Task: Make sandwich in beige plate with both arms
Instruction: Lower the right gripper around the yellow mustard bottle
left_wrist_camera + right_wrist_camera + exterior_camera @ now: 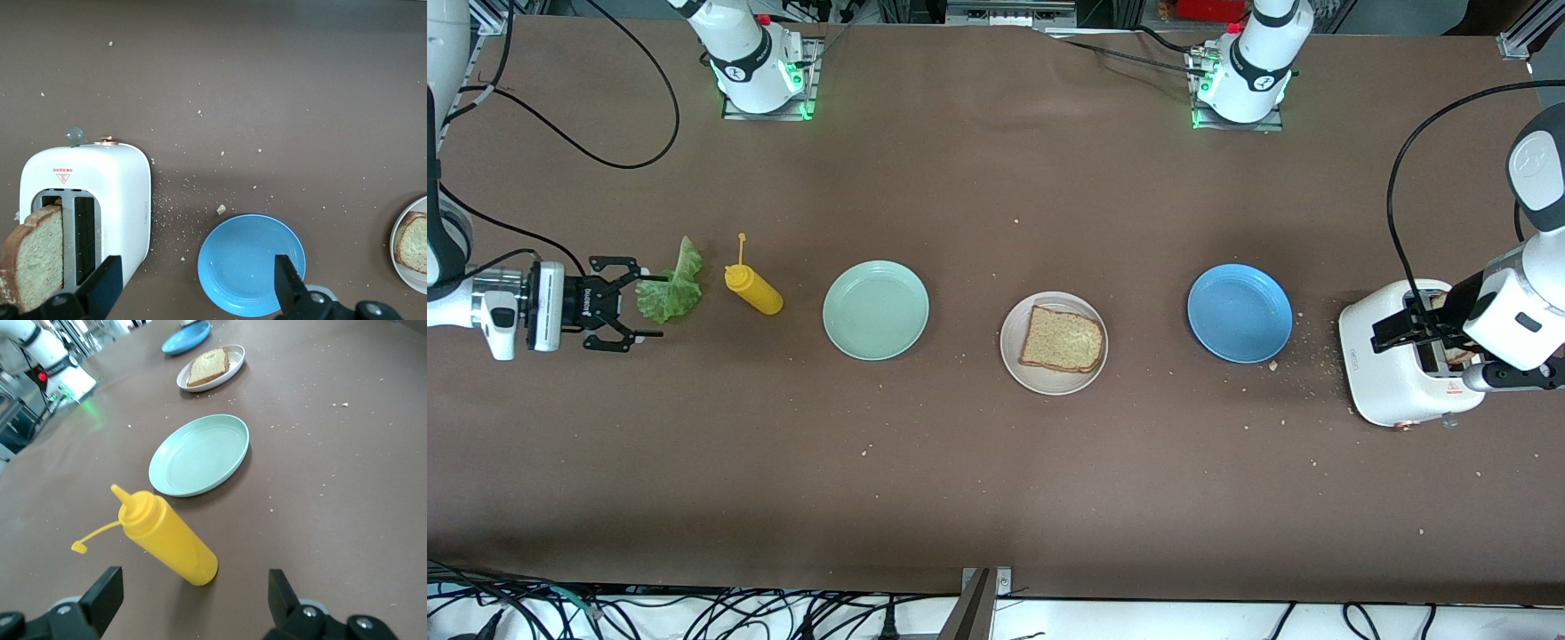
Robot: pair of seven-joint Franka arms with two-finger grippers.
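Brown tabletop (996, 480), you see one bread slice (1062, 339) on the beige plate (1014, 356), lettuce leaf (672, 284) at the right gripper (643, 307), fingers apart, left gripper (200, 283) spread over the toaster (1396, 373), second bread slice (33, 263) in its slot.

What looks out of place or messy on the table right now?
The yellow squeeze bottle stands upright with its cap off, hanging by its tether, between the lettuce leaf and the mint-green plate. Bread crumbs are scattered between the blue plate and the white toaster. Nothing looks damaged.
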